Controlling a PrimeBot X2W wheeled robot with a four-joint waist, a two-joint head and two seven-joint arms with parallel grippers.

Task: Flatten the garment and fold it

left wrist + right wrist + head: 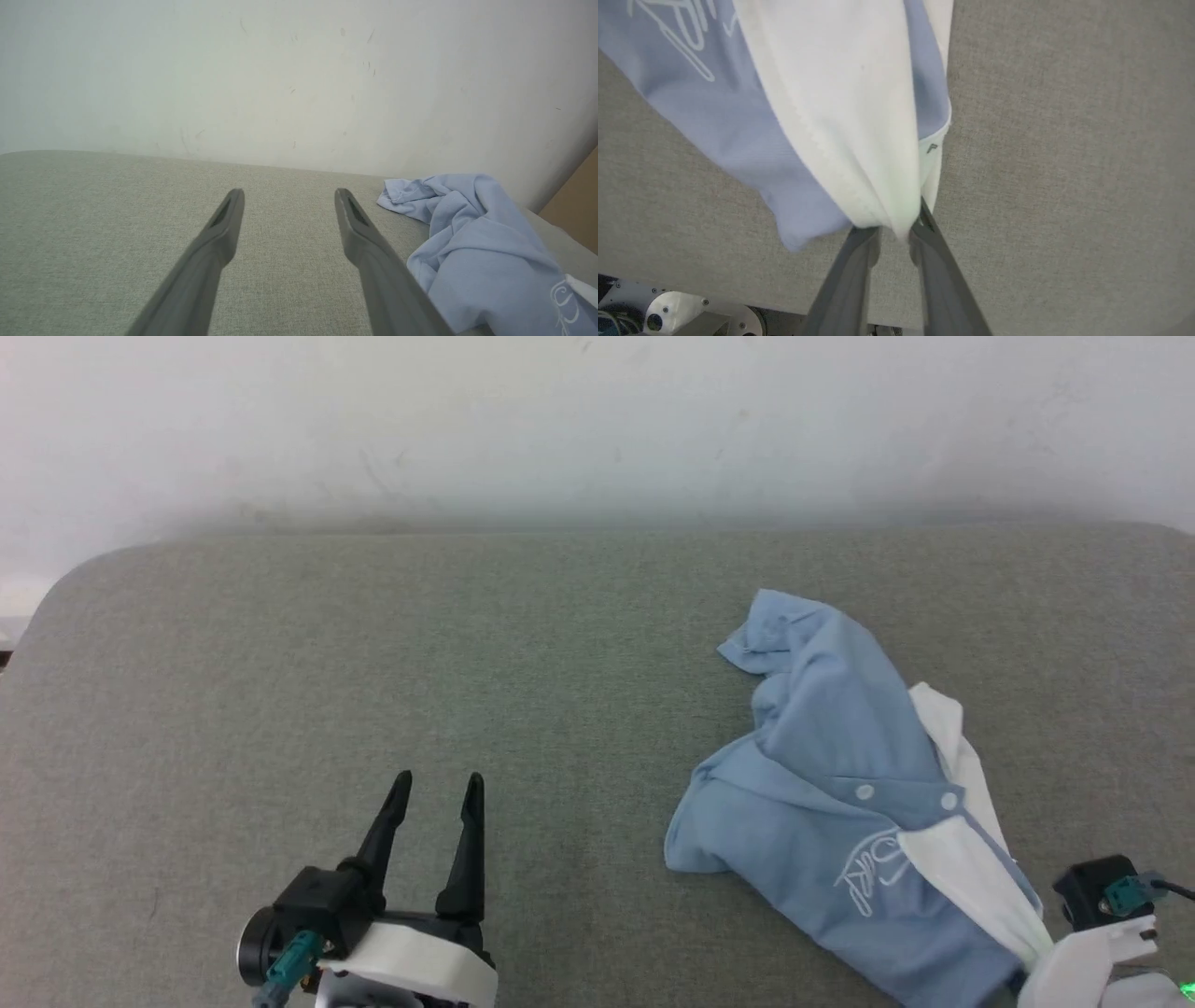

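Light blue polo shirt (pixel 822 756) sits bunched up on the right side of the grey fabric surface (pixel 373 663). It's front side up, so you can see the two white buttons (pixel 864 792) on the placket and the white script logo (pixel 873 877) below them. One crumpled end points toward the pale wall (pixel 560 420), and the rest trails down to the near right corner of the head view.

The right gripper (pixel 895 226) is right at that near end. In its wrist view the two dark fingers are opening around a fold of the white collar (pixel 845 93). The fabric is loose between the tips and the blue body of the shirt spreads away from them. So that one's letting go of the shirt, close to the near edge of the surface.

The left gripper (pixel 439 777) is well off to the left of the shirt, over bare surface, with its fingers spread apart and nothing between them. From its wrist view the shirt is just a heap off to the right side.
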